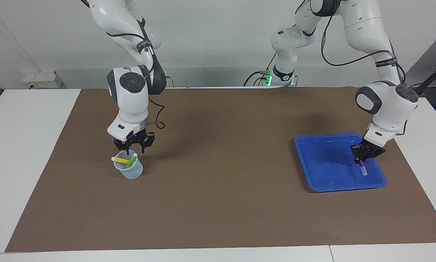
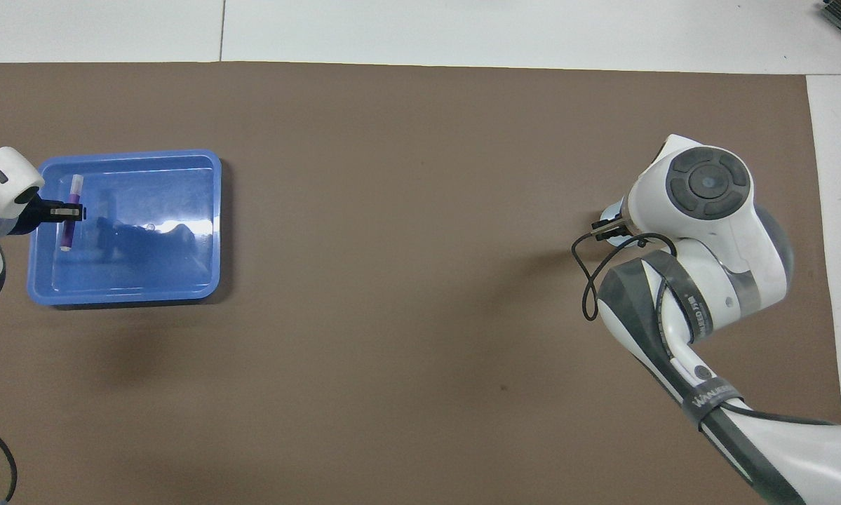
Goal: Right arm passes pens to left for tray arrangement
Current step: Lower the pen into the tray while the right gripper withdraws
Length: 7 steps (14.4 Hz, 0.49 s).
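At the left arm's end of the tabletop: we see the blue tray (image 1: 327,171) lying on the brown mat (image 1: 221,203).
Left tool (image 1: 363,157): it is down inside the tray, close to the rim at the left arm's end, its fingers closed tight on the purple pen (image 1: 363,169).
Purple pen: it sticks out below the left tool, slanted, with its whitish end lowest; we cannot tell whether that end touches the tray floor. In the overhead view the pen (image 2: 69,213) runs crosswise through the tool (image 2: 71,211), with part of it showing on either side of the fingers.
Right tool (image 1: 132,147): it is just over the translucent cup (image 1: 129,170), its fingertips down at the cup's mouth, right by the tops of the pens. We cannot tell how far apart its fingers stand, nor whether they have hold of anything.
Yellow pen (image 1: 120,159): it lies slanted across the cup's mouth under the right tool, its whitish end sticking out past the rim.
Green pen (image 1: 131,160): it leans in the same cup, beside the yellow one, with its top directly beneath the right tool's fingertips.
Overhead view of the right arm: its wrist covers the cup, and only a sliver of the right tool (image 2: 608,229) shows.
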Motion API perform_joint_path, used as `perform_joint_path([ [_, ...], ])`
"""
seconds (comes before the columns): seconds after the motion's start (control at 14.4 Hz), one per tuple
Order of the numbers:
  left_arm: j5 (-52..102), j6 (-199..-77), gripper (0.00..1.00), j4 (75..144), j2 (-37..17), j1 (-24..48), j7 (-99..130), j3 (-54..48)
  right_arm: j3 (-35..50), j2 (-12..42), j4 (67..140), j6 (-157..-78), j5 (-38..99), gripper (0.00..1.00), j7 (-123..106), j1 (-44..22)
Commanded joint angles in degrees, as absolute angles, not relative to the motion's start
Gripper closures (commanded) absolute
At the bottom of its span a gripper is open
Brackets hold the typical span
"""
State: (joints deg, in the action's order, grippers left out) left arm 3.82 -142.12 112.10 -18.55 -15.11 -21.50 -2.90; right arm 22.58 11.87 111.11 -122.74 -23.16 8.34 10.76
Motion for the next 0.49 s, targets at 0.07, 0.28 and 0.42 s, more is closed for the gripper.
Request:
perform_joint_path([
  [0.07, 2.4, -146.4, 1.0, 114.1, -19.3, -15.8, -22.3, -3.3, 23.3, 12.0, 111.5, -124.1, -24.3, 0.52, 6.7, 12.0],
  [0.28, -0.4, -147.4, 1.0, 114.1, -19.3, -16.0, -22.4, -3.3, 23.3, 12.3, 111.4, -124.7, -24.5, 0.52, 6.6, 12.0],
  [0.42, -0.5, -147.7, 1.0, 114.3, -19.7, -16.2, -22.4, -3.3, 23.3, 12.3, 111.4, -125.6, -24.4, 0.52, 6.5, 12.0],
])
